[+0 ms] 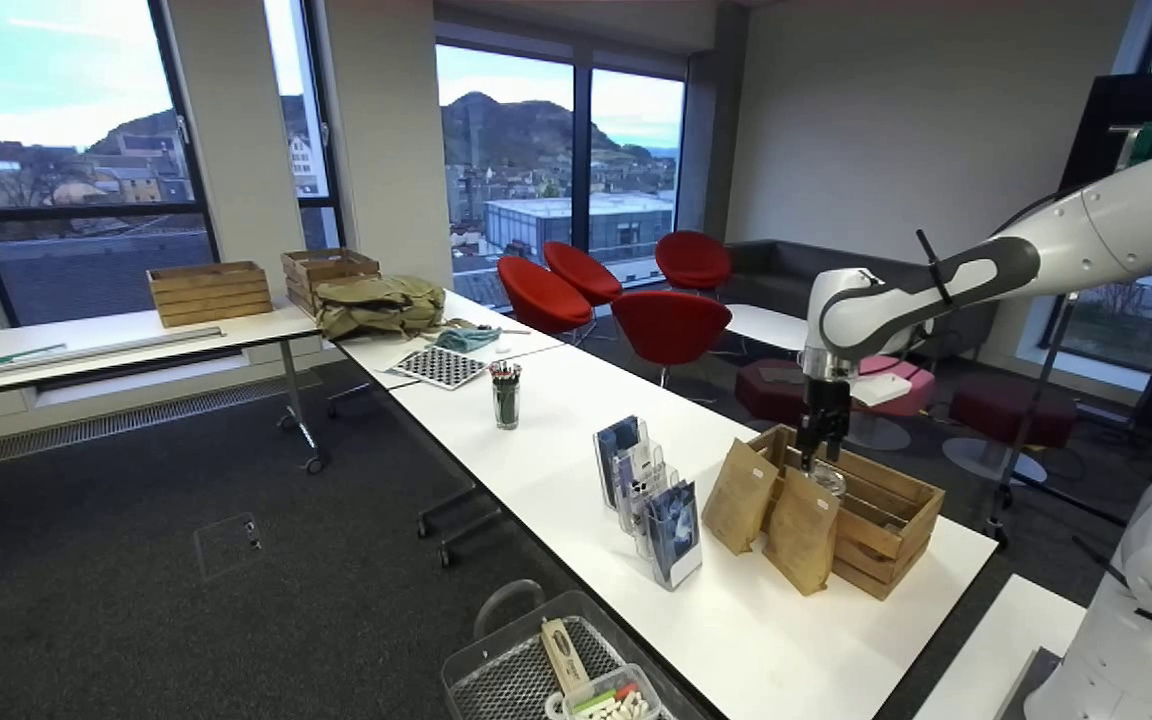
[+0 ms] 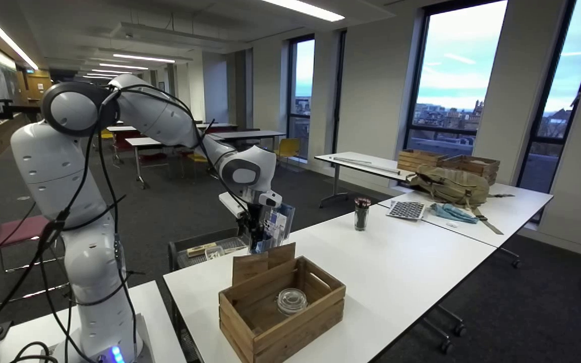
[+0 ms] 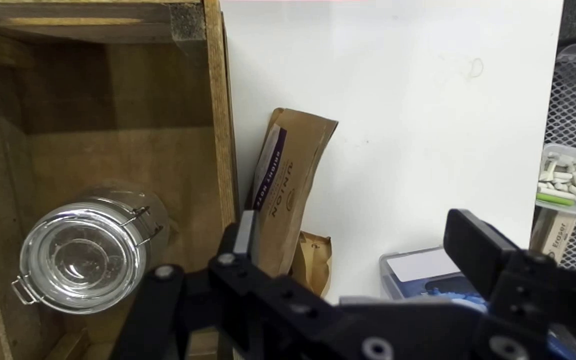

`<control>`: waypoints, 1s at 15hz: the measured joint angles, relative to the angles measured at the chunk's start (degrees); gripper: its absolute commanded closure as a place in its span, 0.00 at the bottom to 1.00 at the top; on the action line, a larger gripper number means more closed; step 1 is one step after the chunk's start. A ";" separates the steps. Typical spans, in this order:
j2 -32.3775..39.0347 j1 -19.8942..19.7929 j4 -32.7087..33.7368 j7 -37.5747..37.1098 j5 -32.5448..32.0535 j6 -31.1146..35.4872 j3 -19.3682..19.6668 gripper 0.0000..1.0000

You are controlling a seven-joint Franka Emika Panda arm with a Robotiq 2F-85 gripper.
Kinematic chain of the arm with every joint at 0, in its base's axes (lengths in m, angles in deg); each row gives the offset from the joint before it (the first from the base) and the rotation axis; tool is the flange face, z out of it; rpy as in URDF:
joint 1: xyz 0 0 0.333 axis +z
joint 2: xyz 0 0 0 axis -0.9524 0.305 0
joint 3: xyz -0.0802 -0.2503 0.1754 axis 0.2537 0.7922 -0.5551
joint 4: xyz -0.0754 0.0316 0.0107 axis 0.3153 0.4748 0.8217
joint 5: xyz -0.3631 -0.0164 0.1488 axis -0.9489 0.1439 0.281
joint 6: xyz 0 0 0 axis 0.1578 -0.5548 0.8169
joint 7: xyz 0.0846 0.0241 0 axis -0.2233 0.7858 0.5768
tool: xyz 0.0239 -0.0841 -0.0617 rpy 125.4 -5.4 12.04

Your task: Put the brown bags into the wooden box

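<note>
Two brown bags (image 1: 802, 532) stood just outside the wooden box (image 1: 861, 540), lower right in an exterior view; my gripper (image 3: 353, 232) hung wide and empty; I figured on easing one finger (image 3: 244, 236) between bag and wall, pinching gently, then dodging the glass jar (image 3: 79, 262); only the wrist view gave me the UNION print (image 3: 282, 191); in an exterior view just the bag tops (image 2: 250, 268) showed behind the box.
</note>
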 measured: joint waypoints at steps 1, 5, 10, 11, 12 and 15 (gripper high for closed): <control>0.00 0.00 0.06 0.01 0.00 0.00 0.00 0.00; 0.68 -0.08 0.09 0.01 -0.03 0.00 0.00 0.00; 4.66 -0.59 0.10 0.01 -0.03 0.22 0.29 0.00; 5.62 -0.81 0.11 -0.01 -0.03 0.28 0.33 0.01; 6.45 -1.05 0.17 -0.01 0.00 0.30 0.35 0.26; 8.52 -1.32 0.31 -0.02 0.13 0.31 0.71 0.39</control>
